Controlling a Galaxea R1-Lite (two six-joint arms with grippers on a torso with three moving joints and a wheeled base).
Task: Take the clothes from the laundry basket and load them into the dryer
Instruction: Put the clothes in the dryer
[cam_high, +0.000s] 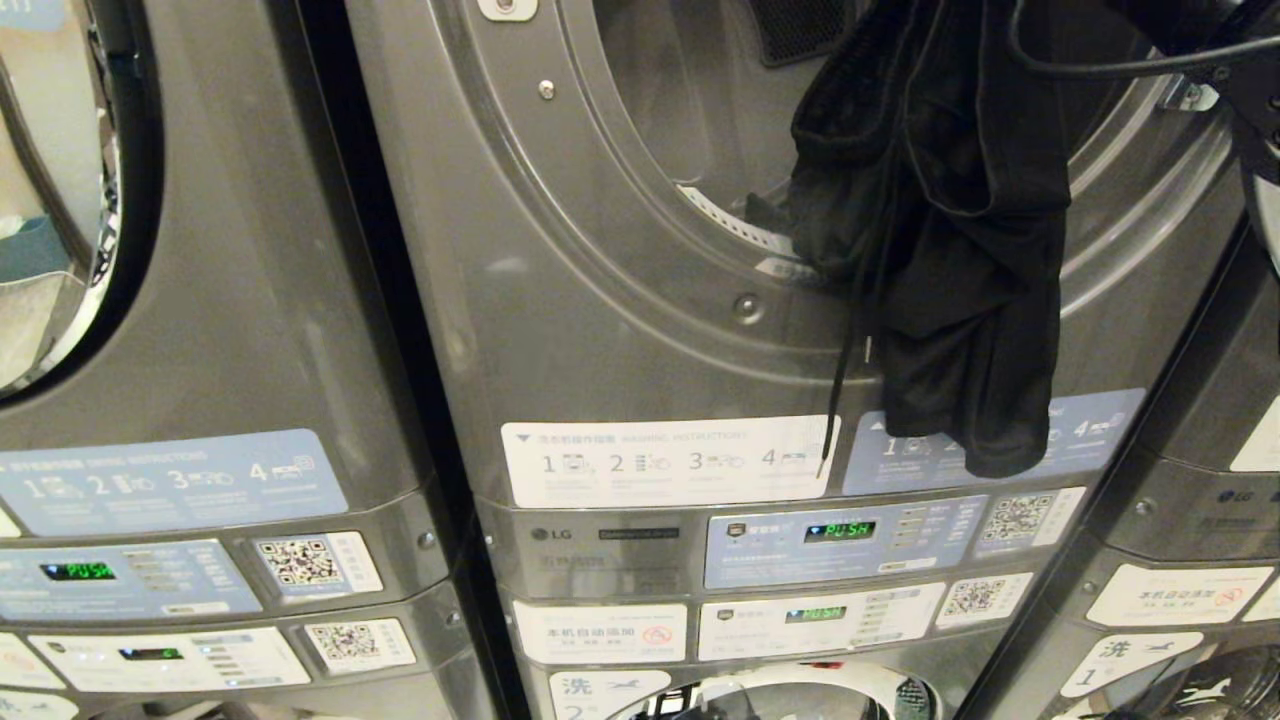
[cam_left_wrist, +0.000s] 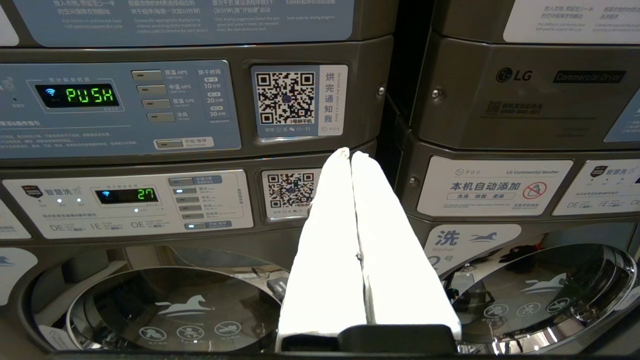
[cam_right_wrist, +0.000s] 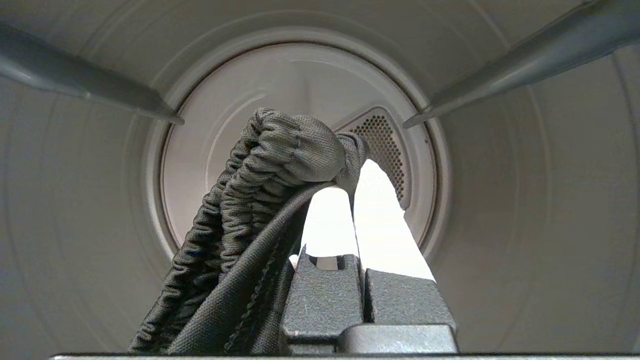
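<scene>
Reaching into the dryer (cam_high: 560, 250), the right hand (cam_right_wrist: 352, 200) was clamped on black shorts (cam_high: 960, 250), which hung over the door opening at the frame's upper right. The left hand (cam_left_wrist: 351, 155) sat closed and empty by the control panels (cam_left_wrist: 120, 107).

Even indoor light falls on the grey dryer front (cam_high: 600, 330), with a soft sheen left of its door opening and a dark shadowed gap beside it; the black garment (cam_high: 960, 250) hanging at the opening is so dark that its folds barely show. In both wrist views the white gripper fingers (cam_left_wrist: 350, 240) blow out to featureless glare, while the green display (cam_left_wrist: 90, 95) beside them reads sharply; inside the drum (cam_right_wrist: 75, 225) the light is dim and flat, brightest on the back wall.
</scene>
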